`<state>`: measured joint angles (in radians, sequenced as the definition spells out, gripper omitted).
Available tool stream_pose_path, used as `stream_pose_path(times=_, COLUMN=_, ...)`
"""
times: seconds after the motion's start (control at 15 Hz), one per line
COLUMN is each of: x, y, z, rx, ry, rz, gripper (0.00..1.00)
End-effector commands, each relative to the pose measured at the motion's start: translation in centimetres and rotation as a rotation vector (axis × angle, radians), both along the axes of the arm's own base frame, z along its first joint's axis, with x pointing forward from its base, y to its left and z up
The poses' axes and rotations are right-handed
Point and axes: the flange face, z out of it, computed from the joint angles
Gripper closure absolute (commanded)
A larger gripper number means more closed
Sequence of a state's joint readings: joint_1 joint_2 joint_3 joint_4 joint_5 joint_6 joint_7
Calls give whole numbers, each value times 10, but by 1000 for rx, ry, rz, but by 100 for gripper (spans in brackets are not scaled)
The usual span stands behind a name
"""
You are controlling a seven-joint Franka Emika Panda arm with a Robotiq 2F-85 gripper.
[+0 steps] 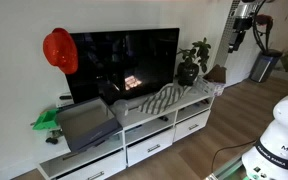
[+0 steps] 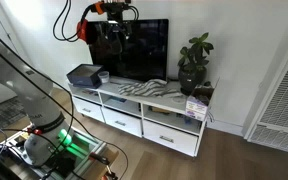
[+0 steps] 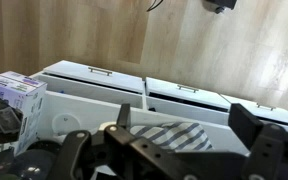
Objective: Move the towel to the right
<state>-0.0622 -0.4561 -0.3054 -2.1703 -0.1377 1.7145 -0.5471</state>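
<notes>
The grey-and-white striped towel (image 1: 158, 100) lies crumpled on top of the white cabinet (image 1: 144, 135) in front of the TV, about mid-cabinet. It also shows in an exterior view (image 2: 144, 90). In the wrist view the towel (image 3: 172, 135) lies below, between the two fingers. My gripper (image 3: 184, 118) is open and empty. It hangs well above the cabinet, apart from the towel, and shows in both exterior views (image 2: 114, 25) (image 1: 236, 38).
A flat grey box (image 1: 84, 122) and a green object (image 1: 46, 120) sit at one end of the cabinet. A potted plant (image 1: 190, 65) and a small purple-white box (image 3: 19, 97) stand at the other end. The TV (image 2: 134, 50) stands behind, with a red object (image 1: 59, 50) at its corner.
</notes>
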Motion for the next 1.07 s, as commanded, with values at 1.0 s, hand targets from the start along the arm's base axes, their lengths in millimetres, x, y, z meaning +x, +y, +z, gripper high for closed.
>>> stream_pose_path(times=1.0, x=75, y=20, z=-56, rx=74, ry=35, rz=-279, gripper=0)
